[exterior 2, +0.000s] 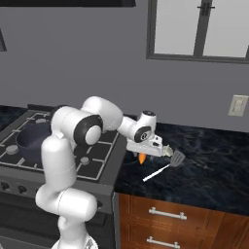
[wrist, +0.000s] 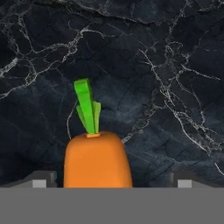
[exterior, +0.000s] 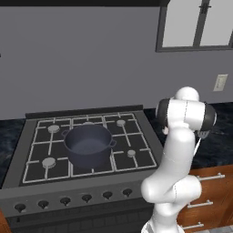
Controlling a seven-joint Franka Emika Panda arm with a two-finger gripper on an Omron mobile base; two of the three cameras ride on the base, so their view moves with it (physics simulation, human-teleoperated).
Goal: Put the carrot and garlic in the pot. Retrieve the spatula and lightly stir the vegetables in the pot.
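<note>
Gripper (exterior 2: pixel 146 156) jaws spread wide, straddling carrot (wrist: pixel 97 159) on dark marble counter (exterior 2: pixel 214 170), bottom centre of hand view. Spatula (exterior 2: pixel 165 166) and garlic (exterior 2: pixel 168 151) just right of it. Pot (exterior: pixel 88 145) on stove (exterior: pixel 136 175), centre-left, holds nothing.

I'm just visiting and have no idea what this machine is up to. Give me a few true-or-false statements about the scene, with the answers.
1. The pot sits on the stove. True.
2. The carrot is already in the pot. False: it lies on the dark counter, right under the claw.
3. The claw is clamped on the carrot. False: its fingers stand wide open, one on each side of the carrot.
4. The spatula lies on the counter beside the claw. True.
5. The pot is full of vegetables. False: it looks empty inside.
</note>
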